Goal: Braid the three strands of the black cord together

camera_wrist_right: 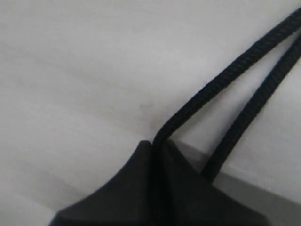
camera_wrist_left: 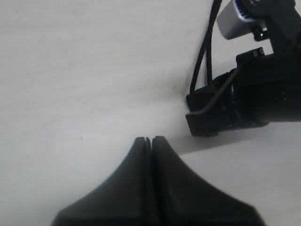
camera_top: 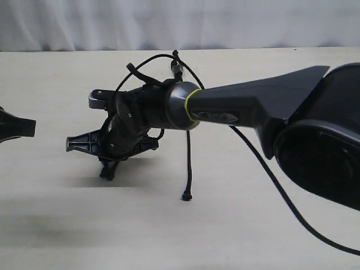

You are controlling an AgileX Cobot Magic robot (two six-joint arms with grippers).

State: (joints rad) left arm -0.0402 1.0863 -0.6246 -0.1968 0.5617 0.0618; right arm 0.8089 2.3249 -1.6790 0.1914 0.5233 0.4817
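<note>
My right arm reaches across the table, and its gripper (camera_top: 107, 170) points down at the left of centre. In the right wrist view this gripper (camera_wrist_right: 156, 145) is shut on one strand (camera_wrist_right: 211, 89) of the black cord. A second strand (camera_wrist_right: 249, 115) runs beside it and passes behind a finger. Another strand (camera_top: 188, 163) lies on the table under the arm and ends in a knobbed tip. The cord's bound end (camera_top: 176, 57) shows behind the arm. My left gripper (camera_top: 31, 127) sits at the far left edge, and its jaws (camera_wrist_left: 148, 140) are shut with nothing between them.
The right arm's wrist and camera (camera_wrist_left: 254, 89) fill the left wrist view's upper right. A long thin black line (camera_top: 281, 191) runs across the table toward the front right corner. The pale tabletop (camera_top: 67, 225) ends at a white backdrop (camera_top: 169, 22).
</note>
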